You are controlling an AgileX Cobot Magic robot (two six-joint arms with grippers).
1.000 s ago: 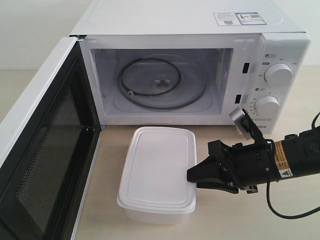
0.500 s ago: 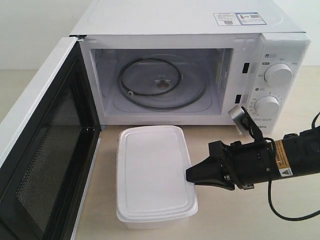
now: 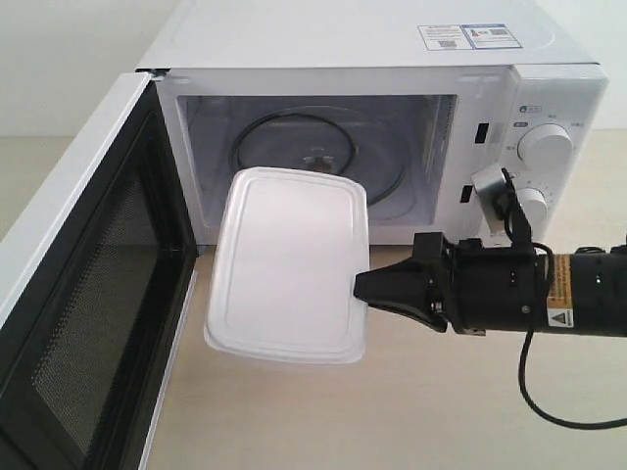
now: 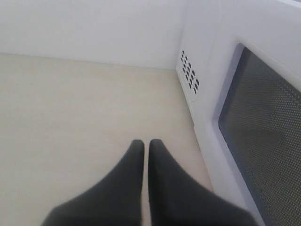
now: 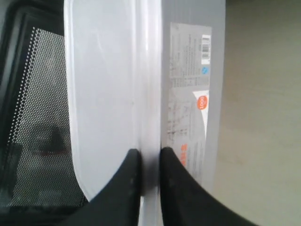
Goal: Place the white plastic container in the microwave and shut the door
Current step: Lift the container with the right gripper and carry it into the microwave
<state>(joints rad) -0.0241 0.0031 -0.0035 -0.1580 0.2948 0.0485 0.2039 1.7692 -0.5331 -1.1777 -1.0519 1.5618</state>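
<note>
Clamped narrowly on the lid rim, the jaws of the right gripper (image 3: 361,291) hold the white plastic container (image 3: 289,264) by one long side. One finger lies on the lid face and the other on the wall, just beside the red-and-white label (image 5: 190,94). The whole box extends away from the fingertips, tilted, and appears clear of the table (image 3: 294,421).

The container's far short edge shows above the lower sill, in front of the microwave (image 3: 343,39) opening. Beyond that edge the cavity is open, and part of the glass turntable (image 3: 294,137) shows. On the side of the box away from the jaws, the door (image 3: 88,294) stands swung wide, mesh face inward, with a gap between it and the box. The cavity mouth looks wider than the box.

The right arm lies low and roughly level, reaching across in front of the knobs (image 3: 546,145), its wrist camera raised toward them.

Well apart from the box, the left gripper (image 4: 142,143) has its jaws drawn almost together around nothing, above bare table just beside the door's outer face.
</note>
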